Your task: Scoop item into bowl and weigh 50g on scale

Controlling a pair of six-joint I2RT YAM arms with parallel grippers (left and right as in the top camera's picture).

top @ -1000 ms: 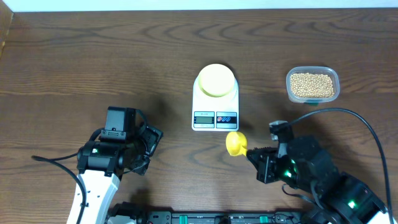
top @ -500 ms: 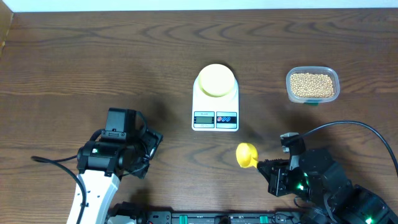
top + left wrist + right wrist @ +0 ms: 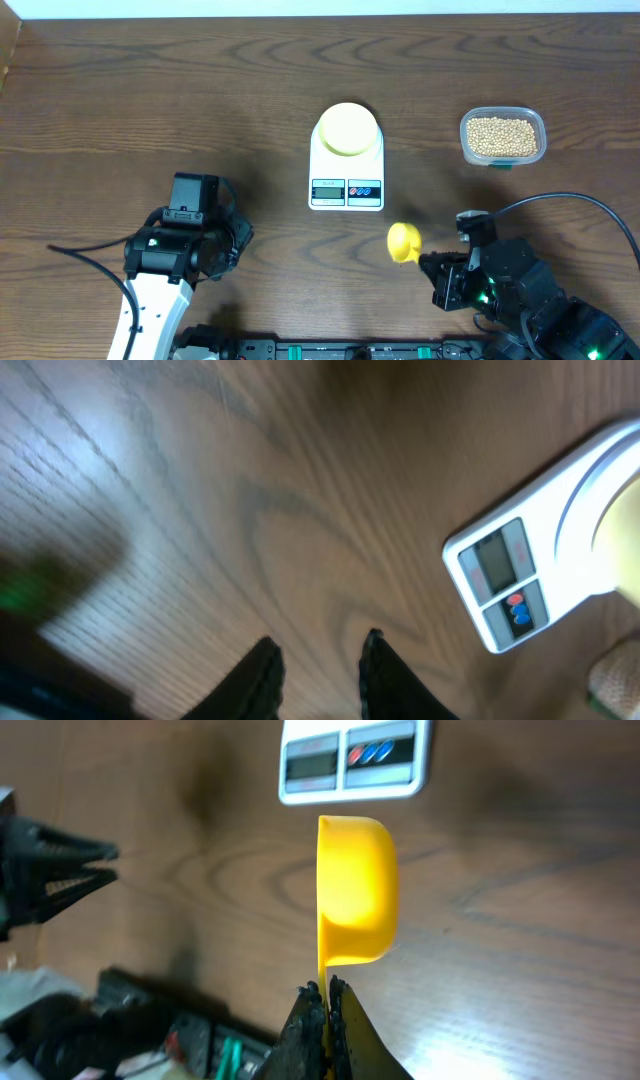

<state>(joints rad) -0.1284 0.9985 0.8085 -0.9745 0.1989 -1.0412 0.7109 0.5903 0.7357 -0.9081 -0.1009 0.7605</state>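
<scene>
**Left claw idling empty, right claw pinching the yellow scoop by its handle**

On the left, the arm is crouching low near the front of the bench with its wrist aimed toward the scale. The left claw is hovering over bare wood, fingers slightly parted and gripping nothing. In the middle, the bowl is sitting on the scale's round platform. Just off the scale's front right corner, the scoop is hanging on edge with its cup turned sideways. The right claw is clamping tight on its thin handle, the arm reaching in from the front right. Far right, the beans are lying in the clear tub, well apart from the scoop.
</scene>
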